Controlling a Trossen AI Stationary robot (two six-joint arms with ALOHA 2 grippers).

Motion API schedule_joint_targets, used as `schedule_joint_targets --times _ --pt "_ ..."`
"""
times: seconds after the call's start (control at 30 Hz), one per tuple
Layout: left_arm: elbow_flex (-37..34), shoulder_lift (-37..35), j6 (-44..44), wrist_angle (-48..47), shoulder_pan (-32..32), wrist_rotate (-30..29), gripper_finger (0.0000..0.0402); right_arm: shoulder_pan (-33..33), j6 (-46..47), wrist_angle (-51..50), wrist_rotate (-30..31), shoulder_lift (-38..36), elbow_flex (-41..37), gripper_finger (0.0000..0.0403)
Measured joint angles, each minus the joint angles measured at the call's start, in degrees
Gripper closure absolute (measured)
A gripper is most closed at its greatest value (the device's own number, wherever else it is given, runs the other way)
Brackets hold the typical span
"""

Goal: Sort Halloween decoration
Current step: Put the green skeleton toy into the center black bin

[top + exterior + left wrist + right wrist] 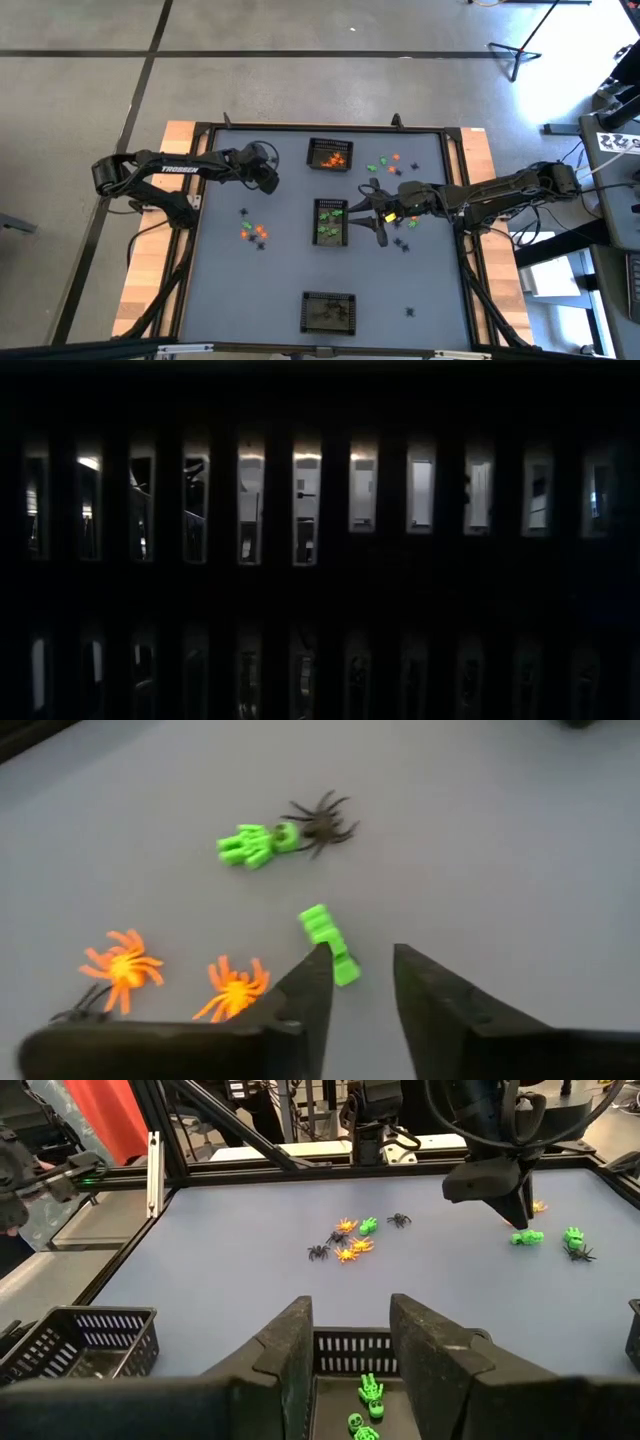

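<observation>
table (250, 290) carries three mesh baskets: orange basket (330, 155), green basket (331, 221), third basket (329, 312) with contents unclear, possibly black. halloween decoration (254, 231) lies loose in clusters on both sides. left end effector (358, 982) hovers over the far left area, fingers partly apart, nothing held; a green trinket (328, 942) lies just by one fingertip. right end effector (350, 1340) hangs above the green basket, fingers apart, empty. step in hand: sorting, unfinished. next move likely calls for closing on one trinket cleanly.
</observation>
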Motion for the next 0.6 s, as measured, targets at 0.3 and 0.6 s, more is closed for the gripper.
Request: schedule_joint_targets --times 0.3,0.6 --pt "0.11 1.46 -2.60 0.31 0.07 -2.52 0.0253 0.04 -0.02 0.27 0.00 0.00 0.00 0.0269" --pt "0.35 11.03 -4.79 6.09 0.00 -3.83 0.0254 0.04 -0.01 1.18 0.00 0.00 0.00 0.0269"
